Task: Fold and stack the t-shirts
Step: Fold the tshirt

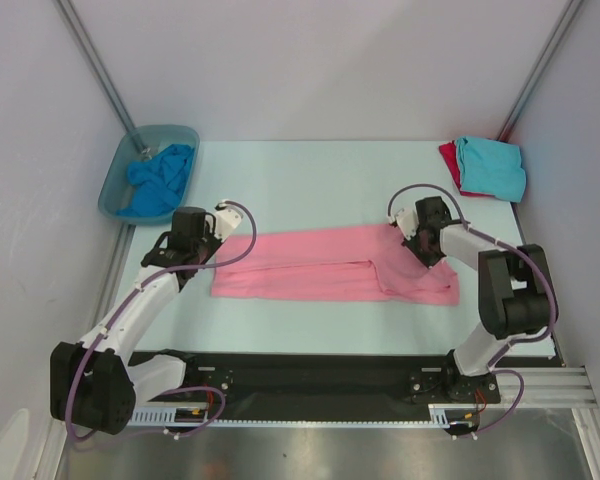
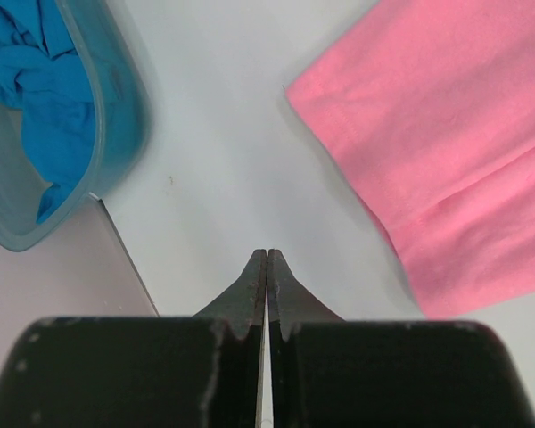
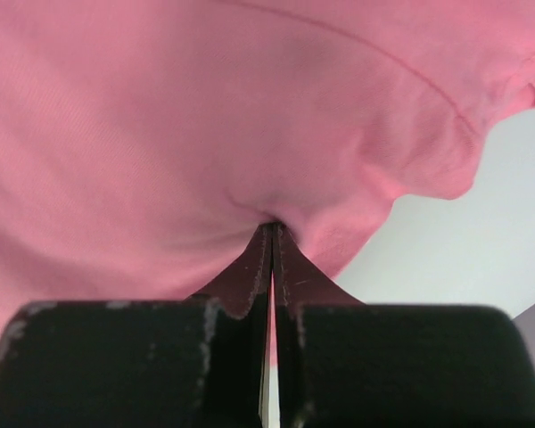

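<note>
The spread tee [image 1: 330, 265] lies in the middle of the table [image 1: 310, 190]. Far left behind it, the tub [image 1: 115, 188] holds a crumpled tee [image 1: 162, 180]. Far right, an upper tee [image 1: 492, 166] seemingly overlies a lower tee [image 1: 447, 158].

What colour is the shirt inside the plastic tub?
The shirt is bright blue, clearest in the left wrist view.

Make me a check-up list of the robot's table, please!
Surface: pale table, no spills seen.
Job's things: pink t-shirt lies partly folded mid-table; turquoise t-shirt sits on red t-shirt at the far right; blue t-shirt is crumpled in the tub.
Clutter: nothing seen.
Grippers: left gripper shut, empty, over bare table; right gripper shut, pinching the pink t-shirt.
Cables: purple cables loop above the table.
Surroundings: grey walls.
</note>
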`<state>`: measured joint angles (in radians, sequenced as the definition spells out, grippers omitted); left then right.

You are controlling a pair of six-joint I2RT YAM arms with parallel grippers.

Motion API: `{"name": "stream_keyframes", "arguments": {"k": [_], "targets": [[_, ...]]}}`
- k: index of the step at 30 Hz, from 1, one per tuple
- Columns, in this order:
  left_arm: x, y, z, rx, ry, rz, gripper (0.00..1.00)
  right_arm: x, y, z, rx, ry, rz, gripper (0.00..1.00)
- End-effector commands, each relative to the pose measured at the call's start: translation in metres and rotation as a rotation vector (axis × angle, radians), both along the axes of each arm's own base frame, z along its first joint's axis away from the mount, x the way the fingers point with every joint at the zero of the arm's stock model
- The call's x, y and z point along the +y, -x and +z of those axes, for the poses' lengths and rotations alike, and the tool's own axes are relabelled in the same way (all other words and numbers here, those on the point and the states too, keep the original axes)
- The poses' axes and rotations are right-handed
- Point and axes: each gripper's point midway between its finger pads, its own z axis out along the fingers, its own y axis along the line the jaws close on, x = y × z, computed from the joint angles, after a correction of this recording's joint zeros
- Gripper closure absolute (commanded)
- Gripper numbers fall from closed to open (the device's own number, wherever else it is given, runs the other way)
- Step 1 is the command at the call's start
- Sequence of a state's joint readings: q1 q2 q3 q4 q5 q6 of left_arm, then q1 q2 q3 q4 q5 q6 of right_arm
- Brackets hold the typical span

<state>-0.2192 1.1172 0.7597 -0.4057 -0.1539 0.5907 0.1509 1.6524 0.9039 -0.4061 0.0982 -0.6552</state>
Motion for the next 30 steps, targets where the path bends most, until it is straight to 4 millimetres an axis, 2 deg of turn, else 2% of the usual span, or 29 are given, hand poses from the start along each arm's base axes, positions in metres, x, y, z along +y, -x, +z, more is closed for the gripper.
{"name": "stream_keyframes", "arguments": {"k": [1,2,5,15,18,19,21,22,25,26,30], "targets": [[-0.001,-0.004,0.012,-0.046,0.034,0.018,1.0,-0.02,-0.03,-0.029,-0.021,0.041,-0.032,1.0],[0.0,-0.004,0.011,-0.042,0.03,0.022,1.0,-0.021,-0.033,-0.04,0.0,0.045,-0.031,1.0],[0.0,-0.002,0.011,-0.043,0.026,0.023,1.0,-0.022,-0.049,-0.05,0.005,0.057,-0.033,1.0],[0.006,-0.006,0.014,-0.051,-0.001,0.042,1.0,-0.001,-0.096,-0.068,-0.017,0.096,0.027,1.0],[0.006,-0.008,0.017,-0.057,-0.002,0.038,1.0,0.006,-0.119,-0.058,-0.072,0.124,0.045,1.0],[0.005,-0.008,0.017,-0.058,-0.002,0.033,1.0,0.009,-0.134,-0.053,-0.1,0.128,0.047,1.0],[0.004,-0.009,0.017,-0.061,-0.001,0.026,1.0,0.014,-0.145,-0.052,-0.1,0.129,0.057,1.0],[0.004,-0.009,0.017,-0.058,0.0,0.027,1.0,0.017,-0.159,-0.049,-0.121,0.124,0.059,1.0],[0.003,-0.009,0.016,-0.058,0.002,0.025,1.0,0.024,-0.177,-0.047,-0.134,0.135,0.082,1.0],[0.001,-0.009,0.016,-0.056,0.009,0.015,1.0,0.027,-0.188,-0.047,-0.145,0.136,0.085,1.0],[0.001,-0.007,0.018,-0.064,0.015,0.012,1.0,0.042,-0.205,-0.051,-0.159,0.171,0.128,1.0]]}}
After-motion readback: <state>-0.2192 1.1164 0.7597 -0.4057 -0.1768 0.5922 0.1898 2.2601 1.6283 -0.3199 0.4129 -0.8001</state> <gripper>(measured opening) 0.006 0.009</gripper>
